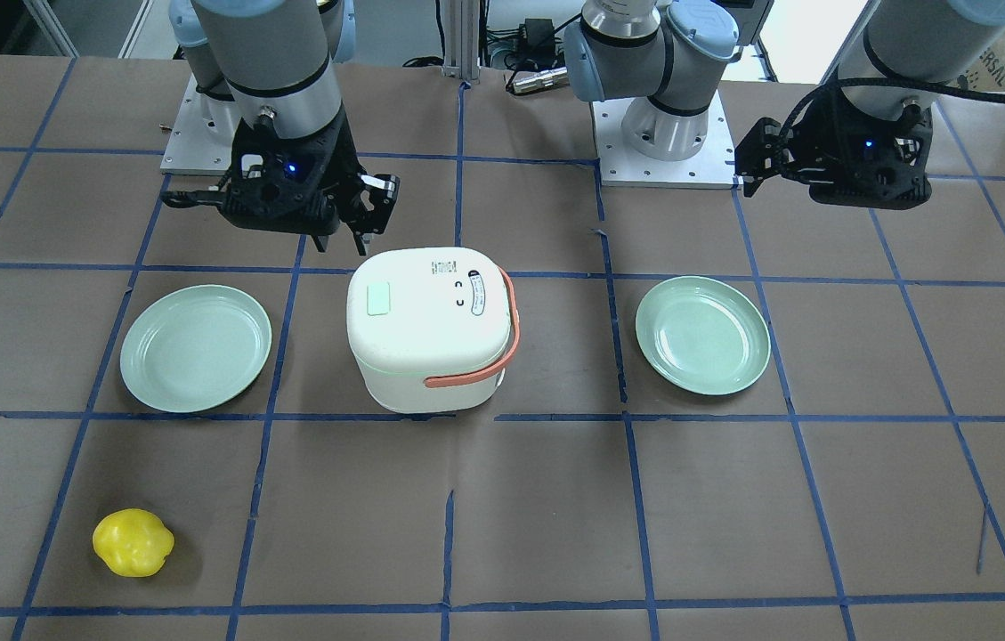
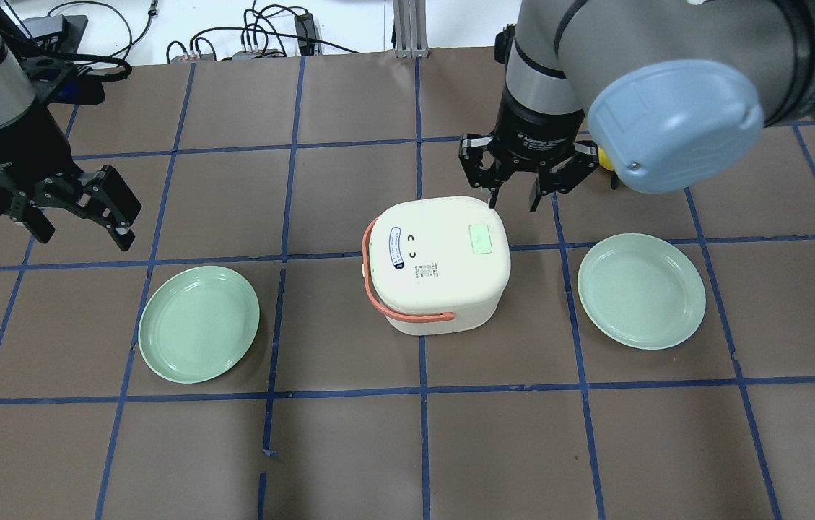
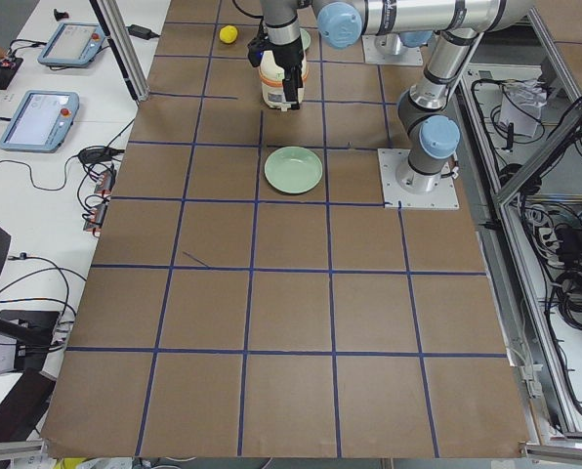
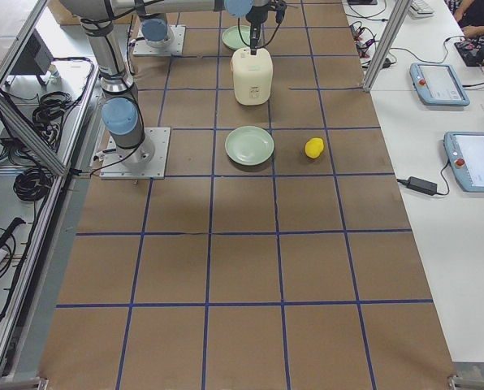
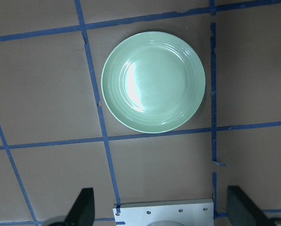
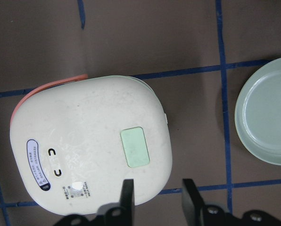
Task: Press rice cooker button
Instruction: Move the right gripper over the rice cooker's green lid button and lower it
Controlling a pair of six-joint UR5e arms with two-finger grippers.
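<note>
My right gripper (image 2: 514,200) hung above the rice cooker (image 2: 436,263), fingers spread and holding nothing.

The white cooker sat under that gripper with its lid shut, so I could not see what was in it. Its orange handle (image 2: 385,300) was folded down on the side away from my fingers. In the wrist view, the pale green button (image 6: 135,147) on the lid lay just ahead of my right fingertips (image 6: 127,190). A green plate (image 2: 642,290) lay near that gripper on its outer side, with only bare glaze showing. My left gripper (image 2: 82,232) was well apart from the cooker and also spread wide. A second green plate (image 5: 152,81) lay ahead of it, equally bare. A yellow fruit (image 1: 133,542) lay on the table well beyond the right gripper's plate.
</note>
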